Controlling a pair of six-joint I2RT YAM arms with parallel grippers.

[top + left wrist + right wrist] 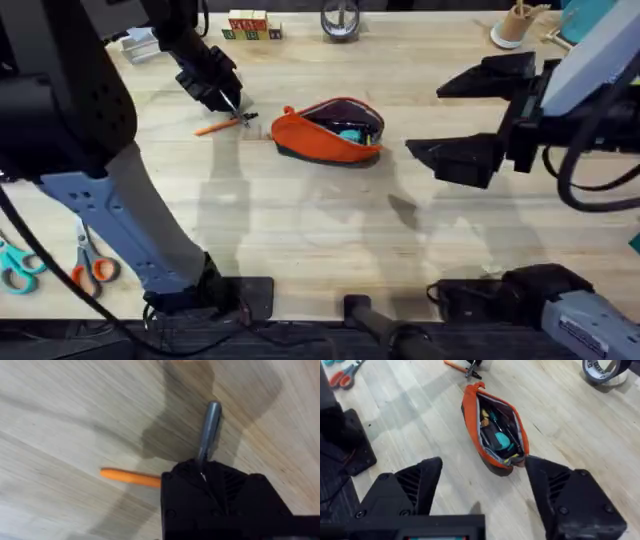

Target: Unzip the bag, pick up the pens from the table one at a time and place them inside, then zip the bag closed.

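Left gripper (236, 108) clamped on the silvery pen (209, 427), just left of the unzipped bag (330, 132).
Orange pen (214, 127) lies on the table (300, 230) beside those fingers; the right gripper (468, 118) hovers wide open, right of the bag.

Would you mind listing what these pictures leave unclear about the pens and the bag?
- Left wrist view: the left end effector covers the silvery pen's near end and one end of the orange pen.
- Overhead view: the silvery pen under the left end effector is too small to make out.
- Right wrist view: items inside the open bag overlap; they cannot be identified.
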